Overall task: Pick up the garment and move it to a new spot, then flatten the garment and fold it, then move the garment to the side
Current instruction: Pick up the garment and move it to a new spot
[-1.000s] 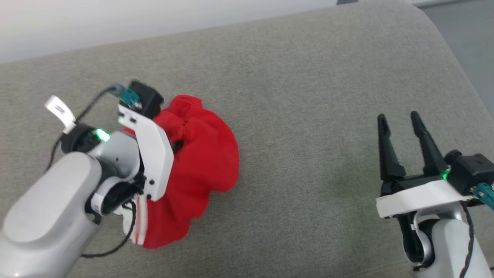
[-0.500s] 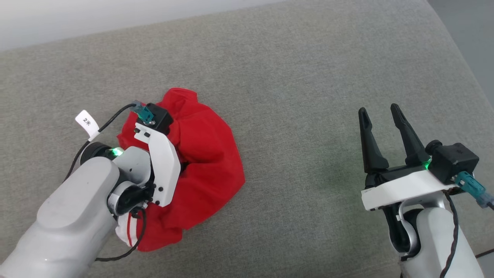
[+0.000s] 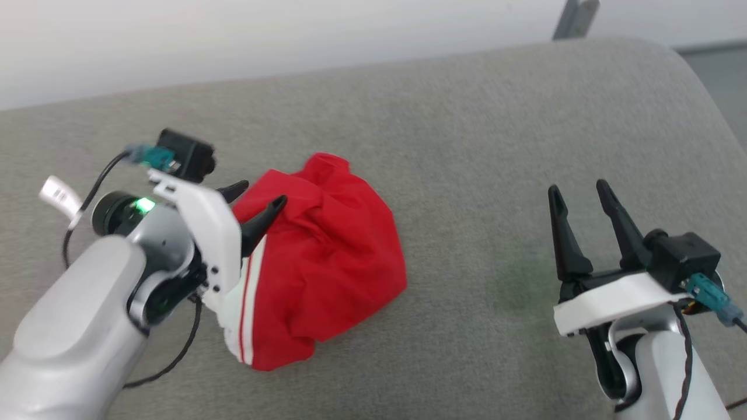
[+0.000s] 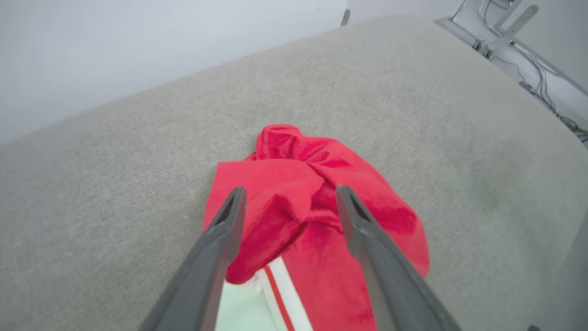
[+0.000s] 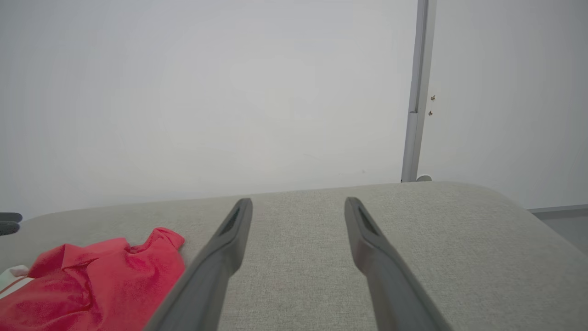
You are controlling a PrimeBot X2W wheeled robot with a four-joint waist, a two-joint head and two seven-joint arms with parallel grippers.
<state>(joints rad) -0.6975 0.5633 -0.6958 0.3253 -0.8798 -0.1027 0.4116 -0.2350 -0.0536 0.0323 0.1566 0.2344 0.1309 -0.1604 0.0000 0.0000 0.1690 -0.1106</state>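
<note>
On grey cushion (image 3: pixel 467 146), garment (image 3: pixel 327 268) lies crumpled, red.

The garment (image 3: pixel 327 262) lies on the padded surface (image 3: pixel 467 134), left of its middle; your left gripper (image 3: pixel 261 193) hangs over the garment's left edge, while your right gripper (image 3: pixel 578 188) stands well apart to the right.

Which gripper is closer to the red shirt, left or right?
Left. The left gripper hangs open at the left edge of the garment, spread over the red cloth. The right gripper, also open, sits well off to its right above the grey cushion.
</note>
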